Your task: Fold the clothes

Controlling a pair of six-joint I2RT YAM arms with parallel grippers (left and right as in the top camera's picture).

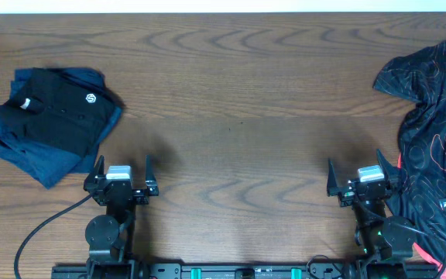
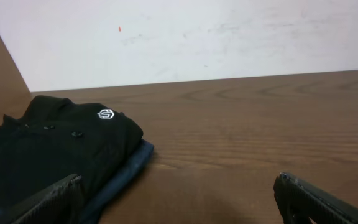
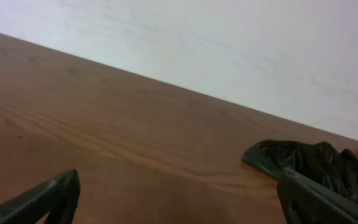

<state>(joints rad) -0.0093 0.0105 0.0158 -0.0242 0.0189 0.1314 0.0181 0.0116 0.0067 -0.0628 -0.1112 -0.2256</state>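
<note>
As I look down from the overhead camera, both arms sit at the near edge of the wooden bench (image 1: 238, 116), one on each side. The left pincer (image 1: 123, 164) is spread wide and grips nothing; in its wrist view the two dark fingers (image 2: 48, 202) frame part of the folded clothes and bare wood. The right pincer (image 1: 356, 169) is likewise wide apart and has hold of nothing.

At the far left of the bench lies a folded black polo shirt (image 1: 56, 112) with a small white logo on the chest. It rests on top of a folded blue garment (image 1: 33, 159), which shows along its near and right edges. This stack is just beyond and to the left of the left pincer, not touching it.

On the far right, a dark patterned garment (image 1: 436, 116) lies crumpled and unfolded, with reddish trim near its lower edge. It runs along the right side of the bench, close beside the right arm.
</note>
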